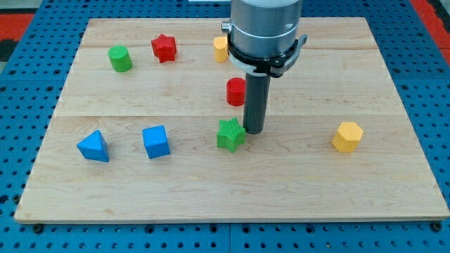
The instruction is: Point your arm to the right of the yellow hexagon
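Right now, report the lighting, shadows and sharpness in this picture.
Camera view: even, soft light, no glare on the wooden board; blocks cast only faint shadows; my tip beside the green star and the yellow hexagon look sharp; the arm's top is cropped.

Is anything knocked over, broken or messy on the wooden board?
Nothing stands out. All the blocks sit flat on the wooden board, none broken or stacked. My tip rests right beside the green star, far from the yellow hexagon. Another yellow block is partly hidden behind the arm.
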`<state>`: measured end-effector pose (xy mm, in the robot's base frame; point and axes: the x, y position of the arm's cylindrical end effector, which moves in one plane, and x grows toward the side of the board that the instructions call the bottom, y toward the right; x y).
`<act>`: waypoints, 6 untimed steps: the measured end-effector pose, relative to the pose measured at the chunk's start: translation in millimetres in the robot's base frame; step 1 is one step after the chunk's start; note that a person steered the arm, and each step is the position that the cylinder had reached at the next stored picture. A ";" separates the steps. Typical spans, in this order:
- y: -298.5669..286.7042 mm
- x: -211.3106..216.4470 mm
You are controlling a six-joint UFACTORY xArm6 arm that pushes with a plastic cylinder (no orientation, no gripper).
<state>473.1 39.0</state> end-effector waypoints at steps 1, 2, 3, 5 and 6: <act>3.9 -42.0; -70.7 -29.5; -32.6 6.5; 63.9 -53.2; 167.3 -36.2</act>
